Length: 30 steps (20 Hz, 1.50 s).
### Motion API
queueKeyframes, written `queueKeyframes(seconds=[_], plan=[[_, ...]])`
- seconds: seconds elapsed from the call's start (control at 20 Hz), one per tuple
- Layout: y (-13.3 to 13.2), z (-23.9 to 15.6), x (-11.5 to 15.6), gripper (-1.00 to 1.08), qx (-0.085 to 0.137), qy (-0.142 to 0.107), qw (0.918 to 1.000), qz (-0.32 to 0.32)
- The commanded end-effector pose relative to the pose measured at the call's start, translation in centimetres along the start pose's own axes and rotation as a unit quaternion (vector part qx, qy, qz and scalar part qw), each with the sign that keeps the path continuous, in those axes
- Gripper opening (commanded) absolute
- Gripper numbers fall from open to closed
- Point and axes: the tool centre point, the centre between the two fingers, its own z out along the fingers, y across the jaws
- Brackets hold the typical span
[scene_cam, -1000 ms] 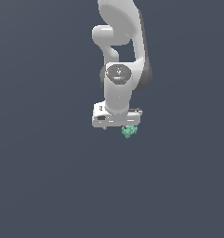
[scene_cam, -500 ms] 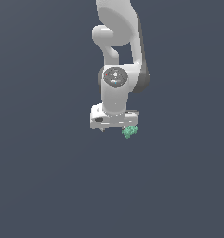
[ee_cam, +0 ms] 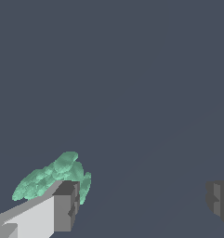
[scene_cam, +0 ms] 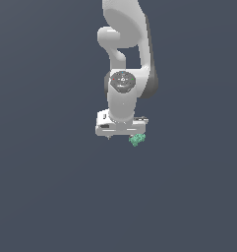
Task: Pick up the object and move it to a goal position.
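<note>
My white arm (scene_cam: 127, 54) hangs straight down from the top of the exterior view, wrist joint facing the camera, the flat hand block level below it. My gripper (ee_cam: 141, 204) points downward with its jaws spread wide, the two dark-tipped fingers (ee_cam: 67, 207) well apart, nothing clamped between them in the wrist view.

We note flat, even, dim rendering in both views, with no glare and no cast shadows on the dark slate background. Edges stay sharp; the arm (scene_cam: 124, 74) shows soft shading only.
</note>
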Motion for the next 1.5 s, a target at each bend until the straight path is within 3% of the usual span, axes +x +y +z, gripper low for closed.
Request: queueKeyframes(seconds=[0.0, 0.4, 0.75, 1.1, 1.45], plan=[[-0.3, 0.1, -0.1, 1.00, 0.000, 0.000, 0.9999, 0.011], [-1.6, 0.6, -0.5, 1.00, 0.001, 0.003, 0.9972, 0.075], [-3.2, 1.2, -1.1, 1.00, 0.002, 0.007, 0.9879, 0.155], [-4.7, 1.8, -1.8, 1.00, 0.005, 0.011, 0.9718, 0.236], [-6.2, 2.4, -2.6, 1.00, 0.007, 0.014, 0.9488, 0.315]])
